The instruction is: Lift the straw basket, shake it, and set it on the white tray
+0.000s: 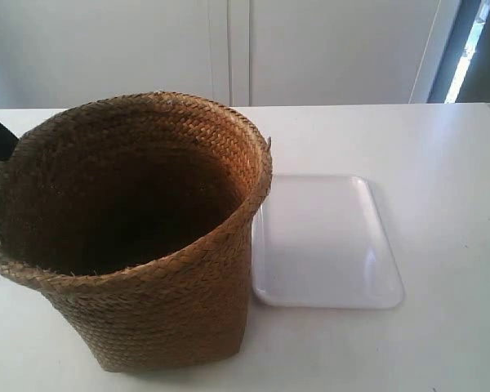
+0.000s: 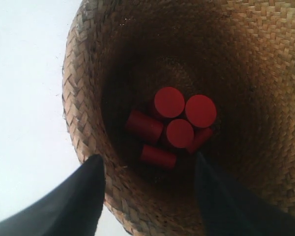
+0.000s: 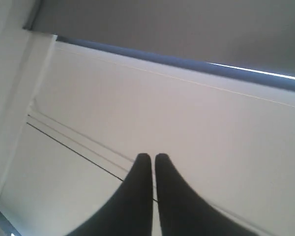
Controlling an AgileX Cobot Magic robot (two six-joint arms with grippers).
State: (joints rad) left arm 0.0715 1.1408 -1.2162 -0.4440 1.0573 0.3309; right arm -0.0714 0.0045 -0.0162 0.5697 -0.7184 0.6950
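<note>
Left gripper [image 2: 147, 157] spread, straddling left rim of straw basket [image 1: 151, 322]; right gripper [image 3: 153, 157] pinched empty. We judge weave light, pliant, grippy; loose red cylinders [image 2: 179, 132] will shift. Clamp the thick rim.

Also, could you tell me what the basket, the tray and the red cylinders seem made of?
The straw basket looks like braided natural straw, matte tan: plaited strands show throughout. The white tray seems glossy plastic, judging by its sheen and moulded rounded corners. The red cylinders are smooth, evenly matte red; painted wood or plastic, I cannot tell.
</note>
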